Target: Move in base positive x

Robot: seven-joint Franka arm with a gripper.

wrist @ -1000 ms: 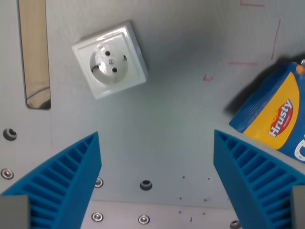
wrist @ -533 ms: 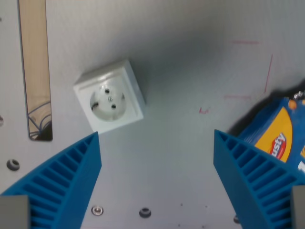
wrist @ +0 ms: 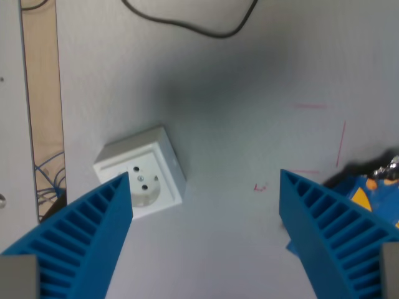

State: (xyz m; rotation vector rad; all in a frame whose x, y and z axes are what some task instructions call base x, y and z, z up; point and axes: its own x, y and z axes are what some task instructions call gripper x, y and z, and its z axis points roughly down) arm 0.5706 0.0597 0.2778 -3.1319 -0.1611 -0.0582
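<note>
No brand, word or number can be read anywhere in the wrist view. The grey table surface [wrist: 249, 75] carries only thin red pen marks [wrist: 340, 144]: straight lines and one small scribble, too faint to make out as a letter. The blue and yellow snack packet [wrist: 365, 190] at the wrist view's right edge shows only a corner, with no print legible. The white square wall socket [wrist: 142, 173] bears no label.

A white socket [wrist: 141, 176] is seen at eight o'clock, a black cable [wrist: 193, 23] at twelve (looped), a blue packet [wrist: 368, 190] at three.
</note>
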